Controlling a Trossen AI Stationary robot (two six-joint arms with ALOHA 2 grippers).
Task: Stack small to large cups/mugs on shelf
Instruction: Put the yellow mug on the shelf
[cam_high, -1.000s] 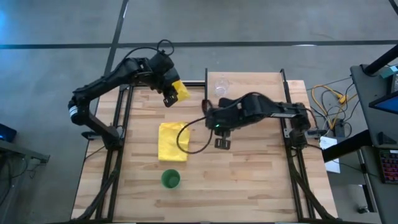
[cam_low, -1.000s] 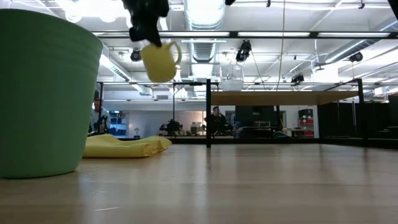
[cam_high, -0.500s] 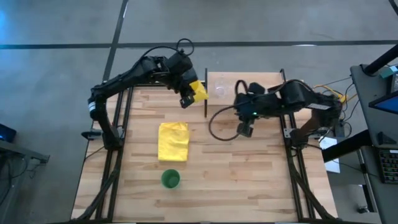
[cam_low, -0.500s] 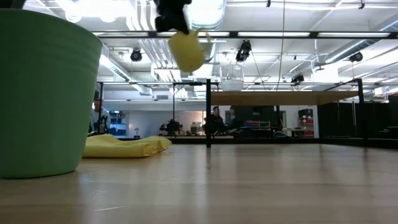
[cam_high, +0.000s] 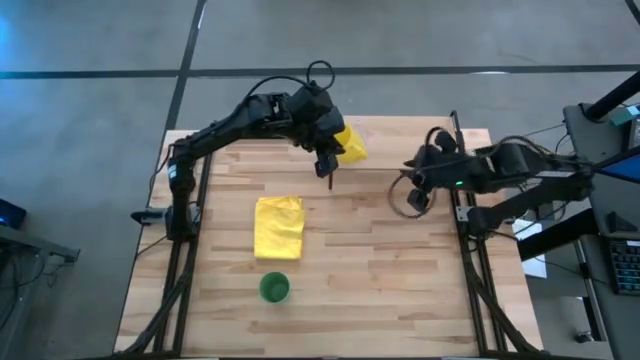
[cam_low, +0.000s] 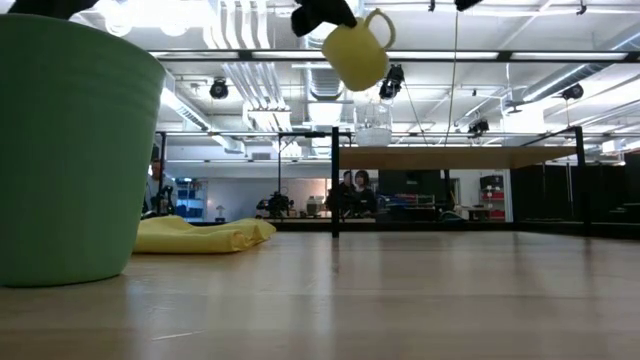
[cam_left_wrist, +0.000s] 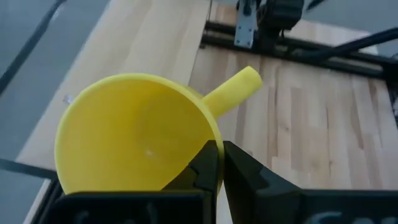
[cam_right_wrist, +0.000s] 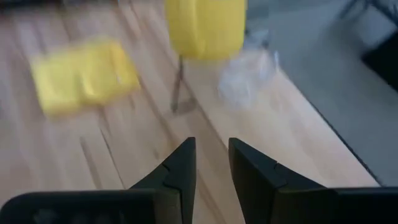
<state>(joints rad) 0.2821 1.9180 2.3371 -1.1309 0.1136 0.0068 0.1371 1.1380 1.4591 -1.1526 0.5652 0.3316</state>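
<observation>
High view — yellow mug (cam_high: 352, 145) now over shelf (cam_high: 400, 130) (gripped)

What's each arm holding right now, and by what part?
The left gripper holds the yellow mug by its rim, fingers pinched across the wall near the handle, up in the air. The right gripper holds nothing.

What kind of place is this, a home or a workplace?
Probably a workplace, such as a robotics lab or open industrial hall. The low view shows exposed ceiling ducts and hanging lamps, and the high view shows a bare concrete floor and loose cables beside the slatted wooden table.
</observation>
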